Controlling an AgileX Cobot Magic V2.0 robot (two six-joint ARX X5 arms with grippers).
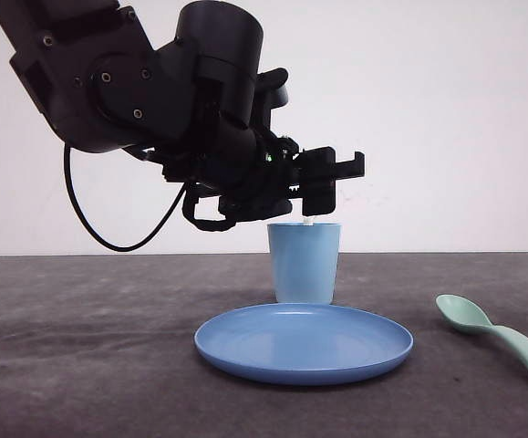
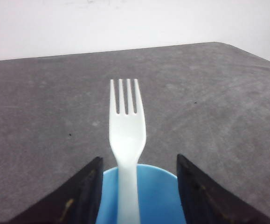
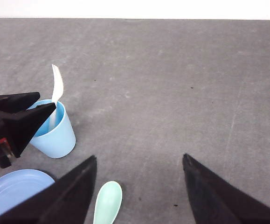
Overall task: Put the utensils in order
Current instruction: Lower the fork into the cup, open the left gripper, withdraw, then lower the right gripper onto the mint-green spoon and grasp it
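The white fork [image 2: 127, 140] stands in the light blue cup [image 1: 305, 263] at frame centre, tines up — the left gripper [image 1: 323, 182] hovers above, fingers [image 2: 81, 193] spread apart. The mint spoon [image 1: 496, 336] lies lower right on the worktop [image 1: 81, 347] (beside the blue plate [image 1: 305, 344]). The right gripper [image 3: 139, 186] is open, holding nothing.

White fork [image 2: 127, 140] upright in blue cup [image 2: 151, 200]; open fingers [image 2: 86, 196] alongside

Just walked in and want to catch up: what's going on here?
The left gripper hangs over the light blue cup, jaws open, with the white fork standing handle-down in the cup. The mint-green spoon lies on the table to the right of the blue plate. The right gripper is open above it.
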